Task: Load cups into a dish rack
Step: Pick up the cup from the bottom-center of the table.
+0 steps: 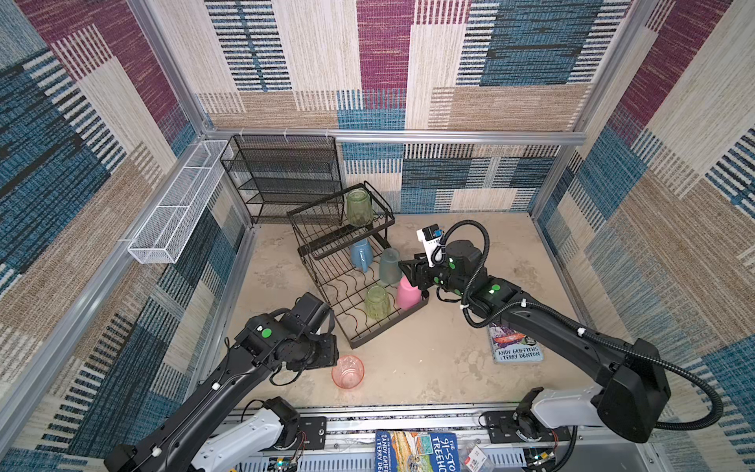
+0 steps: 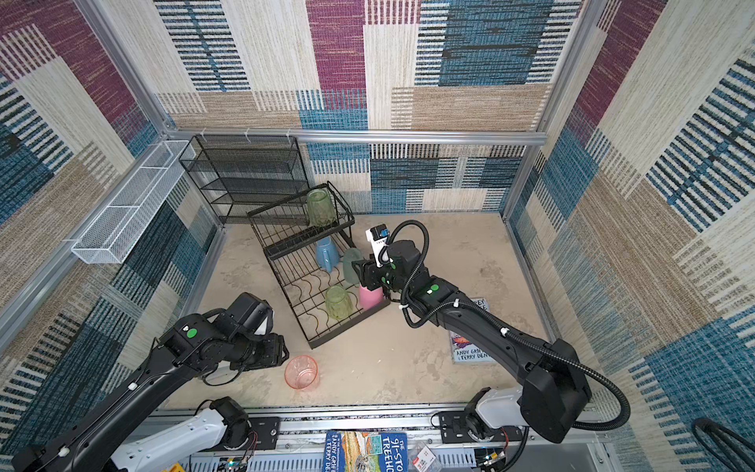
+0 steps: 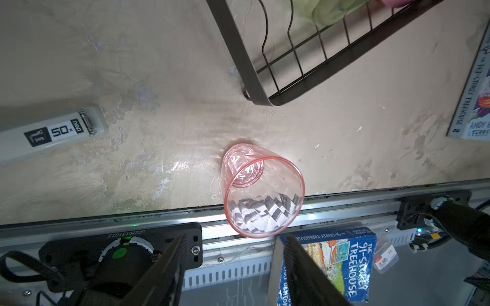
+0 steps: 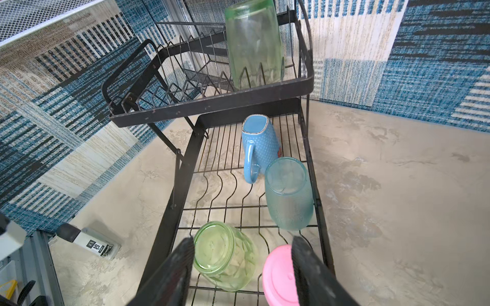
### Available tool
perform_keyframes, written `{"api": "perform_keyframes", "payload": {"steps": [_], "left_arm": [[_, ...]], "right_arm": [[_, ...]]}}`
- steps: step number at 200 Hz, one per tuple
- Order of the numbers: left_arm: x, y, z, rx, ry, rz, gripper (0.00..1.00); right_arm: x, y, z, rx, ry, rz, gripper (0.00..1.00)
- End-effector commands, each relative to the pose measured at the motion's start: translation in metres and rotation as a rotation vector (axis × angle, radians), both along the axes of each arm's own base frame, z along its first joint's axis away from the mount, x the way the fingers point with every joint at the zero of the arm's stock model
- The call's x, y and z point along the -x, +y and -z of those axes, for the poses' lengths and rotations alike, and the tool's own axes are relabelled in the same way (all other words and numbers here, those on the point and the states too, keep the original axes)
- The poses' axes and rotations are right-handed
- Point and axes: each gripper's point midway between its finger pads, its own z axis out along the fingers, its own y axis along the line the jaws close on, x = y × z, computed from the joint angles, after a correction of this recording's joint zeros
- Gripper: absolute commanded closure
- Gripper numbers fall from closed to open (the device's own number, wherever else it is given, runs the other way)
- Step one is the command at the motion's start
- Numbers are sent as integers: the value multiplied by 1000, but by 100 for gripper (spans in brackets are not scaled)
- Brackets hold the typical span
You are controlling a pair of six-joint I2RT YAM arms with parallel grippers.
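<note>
Pink and see-through, the last loose cup [image 1: 347, 371] stood mouth-up on the bare table in the lower middle of both top views. It was just below the near corner of the dish rack [image 1: 388, 325] and apart from it. The left gripper [image 3: 233, 237] hung beside the cup, jaws spread with nothing between them. In the left wrist view its fingertips sat at the bottom edge, the cup's rim just past them.

The step in hand looked to be the grasp. It would likely go best pinching the wall at the rim, one finger inside, since the slick tapered body might slip from a side squeeze. Five cups sat in the rack, most plainly bottom-up. This one probably wanted turning over and setting in the free wavy slots at the left of the lower tray, clear of the green cup [image 1: 376, 302]. The right gripper [image 4: 244, 239] hovered spread and empty above the opaque pink cup [image 4: 278, 275].
</note>
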Motion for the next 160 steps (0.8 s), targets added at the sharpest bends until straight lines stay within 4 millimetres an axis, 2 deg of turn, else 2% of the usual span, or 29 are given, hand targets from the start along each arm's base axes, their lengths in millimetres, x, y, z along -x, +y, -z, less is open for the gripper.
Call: {"api": "perform_keyframes", "payload": {"steps": [1, 51, 97, 160], "left_arm": [[3, 3, 10, -35, 25, -33, 40], [15, -11, 40, -21, 91, 4, 45], [19, -22, 58, -14, 107, 34, 47], [14, -14, 69, -81, 100, -9, 59]], "right_arm": [[-4, 1, -4, -13, -17, 9, 38], [-5, 2, 1, -1, -14, 10, 38], [-6, 1, 0, 2, -18, 15, 38], [-5, -2, -3, -1, -24, 26, 38]]}}
